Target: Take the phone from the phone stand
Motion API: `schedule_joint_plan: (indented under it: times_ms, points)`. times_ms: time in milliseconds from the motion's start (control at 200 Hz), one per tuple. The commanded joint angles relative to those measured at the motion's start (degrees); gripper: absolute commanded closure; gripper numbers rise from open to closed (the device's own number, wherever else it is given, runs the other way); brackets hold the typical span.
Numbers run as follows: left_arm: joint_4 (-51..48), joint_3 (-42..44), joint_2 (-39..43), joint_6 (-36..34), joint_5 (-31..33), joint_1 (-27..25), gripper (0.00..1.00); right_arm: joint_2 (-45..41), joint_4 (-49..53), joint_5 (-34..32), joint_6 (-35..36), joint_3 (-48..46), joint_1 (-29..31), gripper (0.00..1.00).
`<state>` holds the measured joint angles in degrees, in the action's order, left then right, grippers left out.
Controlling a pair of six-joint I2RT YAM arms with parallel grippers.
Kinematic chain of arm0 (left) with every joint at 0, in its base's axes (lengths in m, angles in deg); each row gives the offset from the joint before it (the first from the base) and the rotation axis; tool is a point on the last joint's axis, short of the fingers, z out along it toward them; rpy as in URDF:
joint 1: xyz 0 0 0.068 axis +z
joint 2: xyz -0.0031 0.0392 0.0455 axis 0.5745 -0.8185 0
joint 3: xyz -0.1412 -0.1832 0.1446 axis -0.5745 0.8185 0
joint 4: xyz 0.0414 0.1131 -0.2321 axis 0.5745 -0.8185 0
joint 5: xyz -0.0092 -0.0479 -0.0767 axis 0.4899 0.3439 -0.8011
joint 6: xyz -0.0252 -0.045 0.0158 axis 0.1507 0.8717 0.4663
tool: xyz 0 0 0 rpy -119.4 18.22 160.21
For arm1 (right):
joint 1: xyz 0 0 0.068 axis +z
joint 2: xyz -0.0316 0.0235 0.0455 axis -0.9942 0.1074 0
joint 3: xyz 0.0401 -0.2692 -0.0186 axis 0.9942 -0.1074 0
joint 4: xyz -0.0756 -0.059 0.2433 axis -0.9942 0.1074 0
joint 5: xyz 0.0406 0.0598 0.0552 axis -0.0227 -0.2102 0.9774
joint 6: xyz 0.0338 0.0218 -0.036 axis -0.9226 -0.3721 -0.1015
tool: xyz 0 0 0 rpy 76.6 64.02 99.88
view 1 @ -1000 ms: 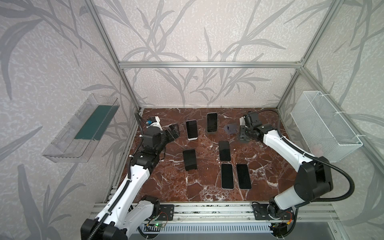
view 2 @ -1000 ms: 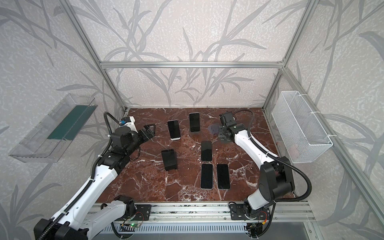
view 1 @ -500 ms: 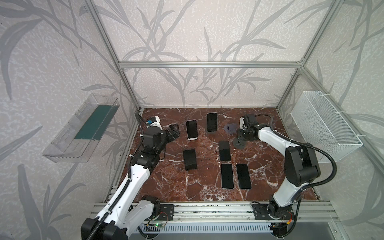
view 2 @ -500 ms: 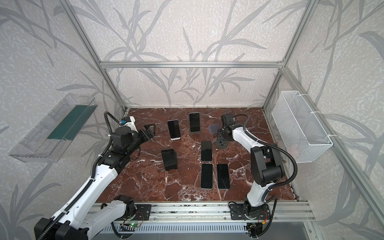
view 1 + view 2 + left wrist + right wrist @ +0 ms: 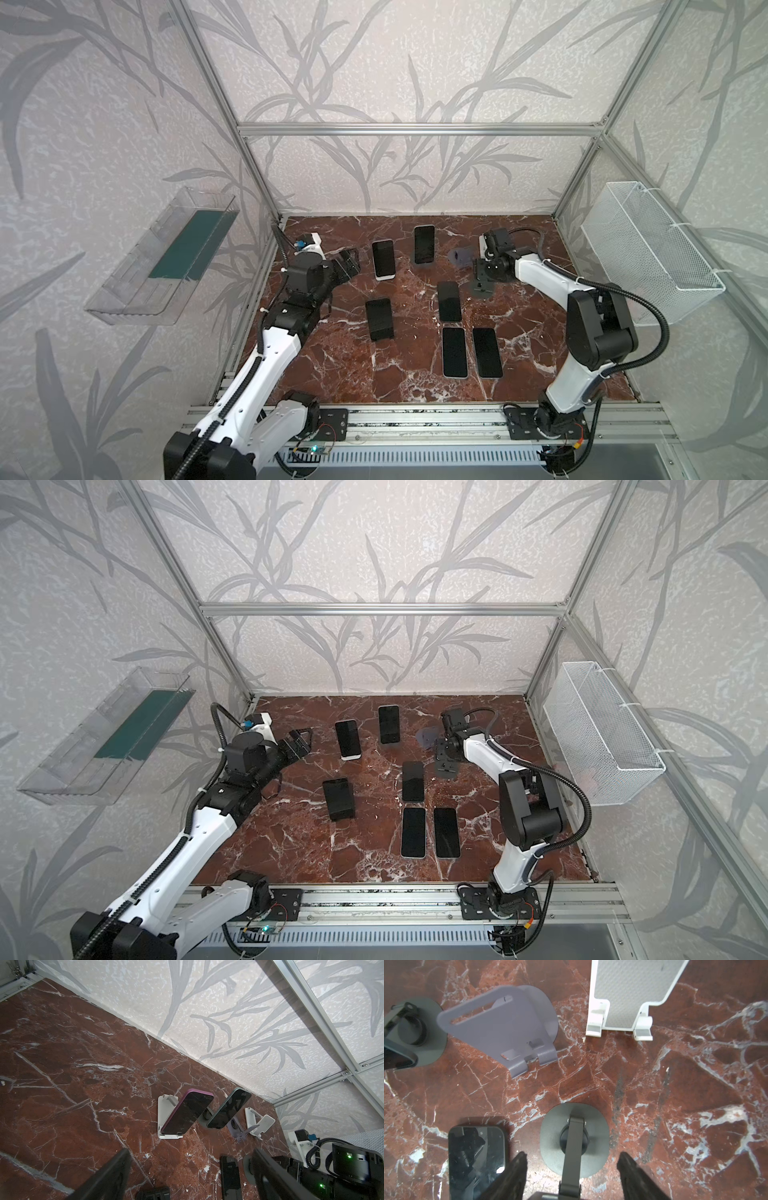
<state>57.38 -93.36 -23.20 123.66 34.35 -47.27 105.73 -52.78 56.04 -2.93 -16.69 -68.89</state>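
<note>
Two phones lean on stands at the back in both top views: a purple-edged phone point(image 5: 383, 258) point(image 5: 188, 1113) on a white stand point(image 5: 161, 1109), and a dark green phone point(image 5: 424, 244) point(image 5: 229, 1108) on a grey round stand point(image 5: 204, 1116). My left gripper point(image 5: 349, 264) point(image 5: 191, 1176) hovers open and empty to the left of them. Over an empty dark grey stand point(image 5: 482, 287) point(image 5: 550, 1136), my right gripper point(image 5: 481, 276) point(image 5: 572, 1167) is open. The stand's upright arm point(image 5: 574, 1147) rises between the fingers, with a gap on each side.
Three phones lie flat on the marble: one point(image 5: 449, 301) point(image 5: 476, 1157) beside the grey stand, two point(image 5: 454, 352) point(image 5: 487, 352) nearer the front. A black phone point(image 5: 379, 319) leans on a low black stand. Empty purple point(image 5: 500, 1026) and white point(image 5: 631, 991) stands sit behind. A wire basket point(image 5: 648, 253) hangs on the right.
My right gripper was shut and has opened around the dark grey stand's arm. That arm's elbow has moved left and slightly towards the back. The left arm has not moved.
</note>
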Motion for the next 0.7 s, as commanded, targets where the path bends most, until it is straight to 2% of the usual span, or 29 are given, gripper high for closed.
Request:
schedule_joint_plan:
  times_ms: [0,140,230,460,695]
  points:
    - [0.35,0.28,-0.36,-0.70,1.04,0.34,0.09,-0.12,3.14,-1.08,-0.04,1.61,-0.26,0.22]
    - [0.37,0.11,-0.53,-0.62,0.61,0.34,0.09,-2.97,5.79,-2.45,0.49,2.67,-0.26,0.13]
    - [0.37,0.12,-0.32,-0.71,0.63,0.34,0.08,-6.34,5.52,-0.54,0.84,2.11,-0.26,0.11]
    - [0.75,0.19,0.86,-0.07,0.01,0.34,0.09,-12.39,8.86,4.53,-2.61,4.91,0.88,0.10]
    - [1.54,0.61,1.42,1.43,-1.13,0.34,0.08,-20.74,12.54,0.34,-5.19,2.34,7.86,0.12]
